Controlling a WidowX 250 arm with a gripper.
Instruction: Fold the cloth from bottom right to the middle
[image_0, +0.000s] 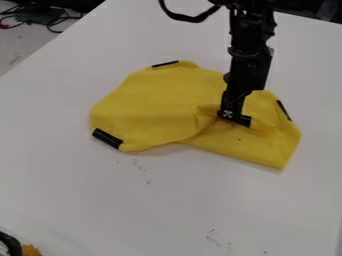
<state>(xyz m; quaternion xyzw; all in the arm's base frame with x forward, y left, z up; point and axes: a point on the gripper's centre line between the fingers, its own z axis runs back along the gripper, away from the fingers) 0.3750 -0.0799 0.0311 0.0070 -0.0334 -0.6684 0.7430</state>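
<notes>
Yellow cloth (153, 100) on counter (133, 205), with lower right turned inward beneath black pincer (232, 117) at dark strip (245, 121), presumably set there to guide corner toward middle and keep fold from springing open; cannot tell whether pinching cloth or spread.

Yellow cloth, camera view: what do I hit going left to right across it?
Lower-left black strip → top black strip → end effector, down at a creased part of the yellow cloth → right-hand black strip, near the cloth's right edge.
</notes>
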